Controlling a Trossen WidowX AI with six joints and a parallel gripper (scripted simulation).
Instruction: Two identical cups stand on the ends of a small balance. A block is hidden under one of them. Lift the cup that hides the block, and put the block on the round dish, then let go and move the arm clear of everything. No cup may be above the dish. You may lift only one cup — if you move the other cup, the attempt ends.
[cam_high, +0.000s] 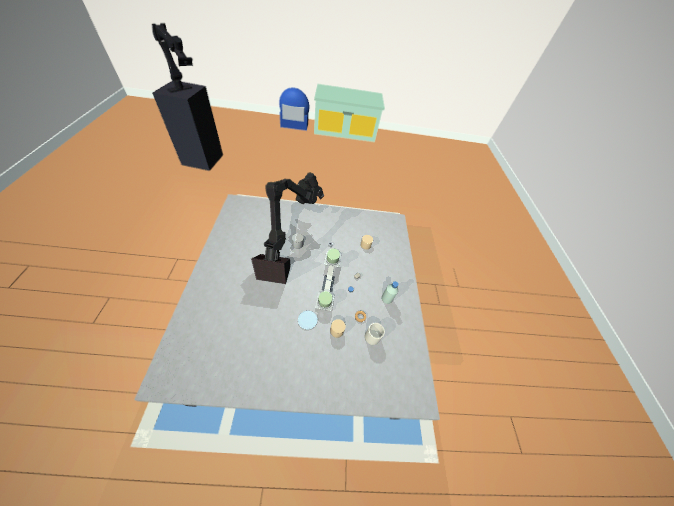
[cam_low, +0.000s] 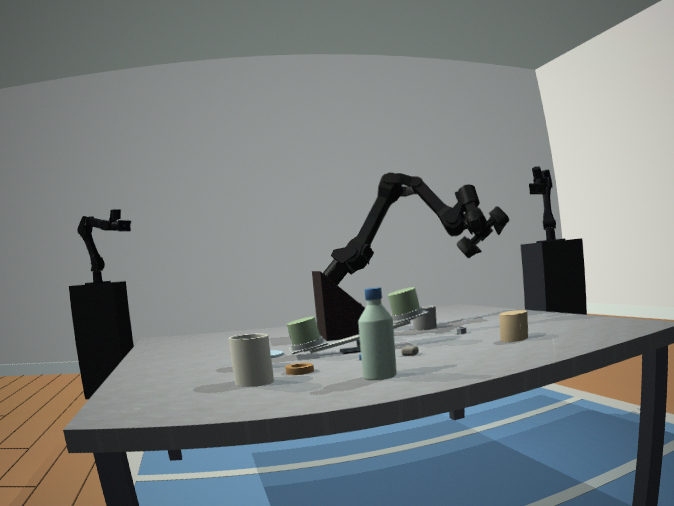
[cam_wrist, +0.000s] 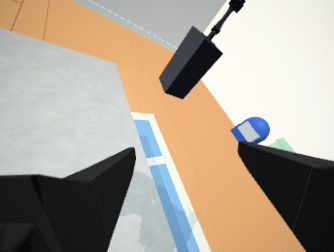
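Observation:
Two green cups stand on the ends of the tilted balance (cam_high: 328, 285) (cam_low: 340, 343). The cup nearer the dish (cam_high: 325, 299) (cam_low: 303, 331) is on the low end. The other cup (cam_high: 332, 255) (cam_low: 403, 301) is on the high end. No block shows under either cup; what they cover is hidden. The round light-blue dish (cam_high: 307, 320) (cam_low: 276, 353) lies flat beside the low end, with nothing visible on it. My gripper (cam_high: 321, 192) (cam_low: 486, 238) (cam_wrist: 186, 149) is open and empty, high up by the far table edge and away from both cups.
A green bottle (cam_high: 389, 294) (cam_low: 376, 345), beige cup (cam_high: 374, 334) (cam_low: 250, 360), orange ring (cam_low: 299, 371), two tan cylinders (cam_high: 366, 242) (cam_high: 337, 328) and a grey cylinder (cam_high: 297, 241) (cam_low: 426, 318) stand or lie around the balance. Small pieces, one brown (cam_high: 357, 276) (cam_low: 409, 350), lie nearby.

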